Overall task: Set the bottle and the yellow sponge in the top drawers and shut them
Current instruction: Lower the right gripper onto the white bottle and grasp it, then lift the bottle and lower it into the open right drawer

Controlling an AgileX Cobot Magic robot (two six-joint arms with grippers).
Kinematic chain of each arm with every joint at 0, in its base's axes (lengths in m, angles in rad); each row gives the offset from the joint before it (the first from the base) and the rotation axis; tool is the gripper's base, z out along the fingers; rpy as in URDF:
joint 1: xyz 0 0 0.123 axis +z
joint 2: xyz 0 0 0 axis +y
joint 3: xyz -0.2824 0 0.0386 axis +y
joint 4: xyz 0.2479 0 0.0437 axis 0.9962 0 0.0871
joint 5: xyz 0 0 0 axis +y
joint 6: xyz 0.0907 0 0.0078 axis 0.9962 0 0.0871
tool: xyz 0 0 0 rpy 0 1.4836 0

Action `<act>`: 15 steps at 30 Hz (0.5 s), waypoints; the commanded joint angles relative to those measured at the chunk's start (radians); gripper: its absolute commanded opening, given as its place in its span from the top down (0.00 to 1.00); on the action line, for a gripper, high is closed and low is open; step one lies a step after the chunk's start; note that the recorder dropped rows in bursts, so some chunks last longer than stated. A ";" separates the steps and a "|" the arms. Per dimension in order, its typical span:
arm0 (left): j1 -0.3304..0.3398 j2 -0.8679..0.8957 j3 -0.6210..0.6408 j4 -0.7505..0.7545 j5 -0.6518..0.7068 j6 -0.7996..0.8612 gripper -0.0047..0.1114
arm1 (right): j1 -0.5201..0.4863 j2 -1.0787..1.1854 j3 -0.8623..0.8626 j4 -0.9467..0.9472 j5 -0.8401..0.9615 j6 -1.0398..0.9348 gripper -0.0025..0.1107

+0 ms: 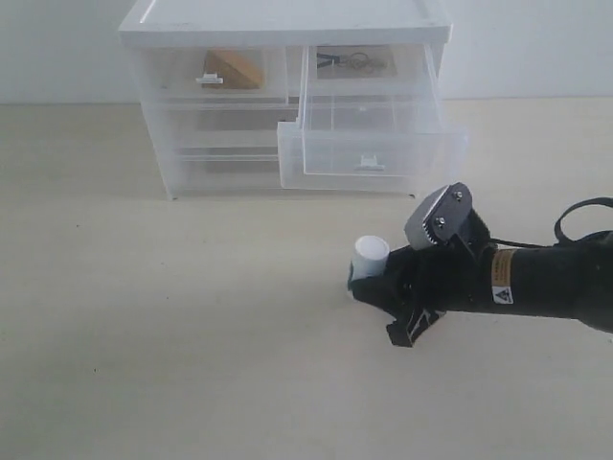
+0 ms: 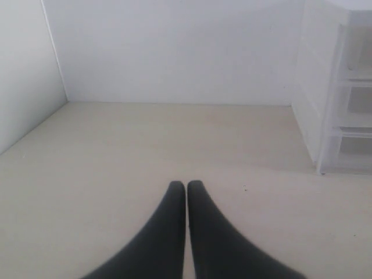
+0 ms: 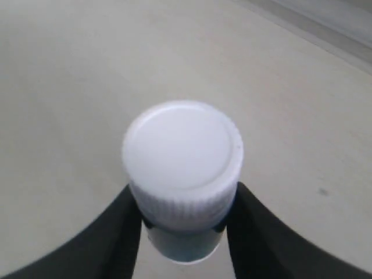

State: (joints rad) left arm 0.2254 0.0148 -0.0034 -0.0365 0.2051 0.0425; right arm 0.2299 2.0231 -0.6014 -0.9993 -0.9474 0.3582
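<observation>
The bottle [image 1: 370,257] is upright on or just above the table in front of the cabinet; its white cap [image 3: 183,148] fills the right wrist view. My right gripper [image 1: 372,285] is shut on the bottle, with black fingers [image 3: 119,232] pressing both sides below the cap. The yellow sponge [image 1: 233,69] lies inside the shut top left drawer [image 1: 213,75]. The top right drawer [image 1: 374,144] is pulled out toward the bottle, its white clip handle [image 1: 369,163] in front. My left gripper [image 2: 186,187] is shut on nothing, high over bare table, and out of the exterior view.
The white-topped cabinet [image 1: 287,21] stands at the back against the wall; its side [image 2: 334,87] shows in the left wrist view. A dark wiry item [image 1: 350,62] sits at the back of the top right compartment. The right arm [image 1: 546,283] reaches in from the right.
</observation>
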 commanded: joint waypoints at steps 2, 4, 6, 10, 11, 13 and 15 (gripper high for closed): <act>-0.002 0.004 0.003 -0.007 -0.004 -0.009 0.93 | -0.001 -0.090 -0.005 -0.352 -0.269 0.118 0.97; -0.002 0.004 0.003 -0.007 -0.004 -0.009 0.93 | -0.001 -0.156 -0.005 -0.443 -0.274 0.170 0.97; -0.002 0.004 0.003 -0.007 -0.004 -0.009 0.93 | 0.020 -0.316 -0.005 -0.507 -0.274 0.258 0.97; -0.002 0.004 0.003 -0.007 -0.004 -0.009 0.93 | 0.131 -0.635 -0.009 -0.411 -0.194 0.295 0.97; -0.002 0.004 0.003 -0.007 -0.004 -0.009 0.93 | 0.162 -0.700 -0.018 -0.386 -0.095 0.291 0.97; -0.002 0.004 0.003 -0.007 -0.004 -0.009 0.93 | 0.224 -0.801 -0.052 -0.367 0.121 0.267 0.97; -0.002 0.004 0.003 -0.007 -0.004 -0.009 0.93 | 0.319 -0.895 -0.123 -0.367 0.510 0.194 0.97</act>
State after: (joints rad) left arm 0.2254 0.0148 -0.0034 -0.0365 0.2051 0.0425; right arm 0.4862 1.1944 -0.6726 -1.3976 -0.7553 0.6036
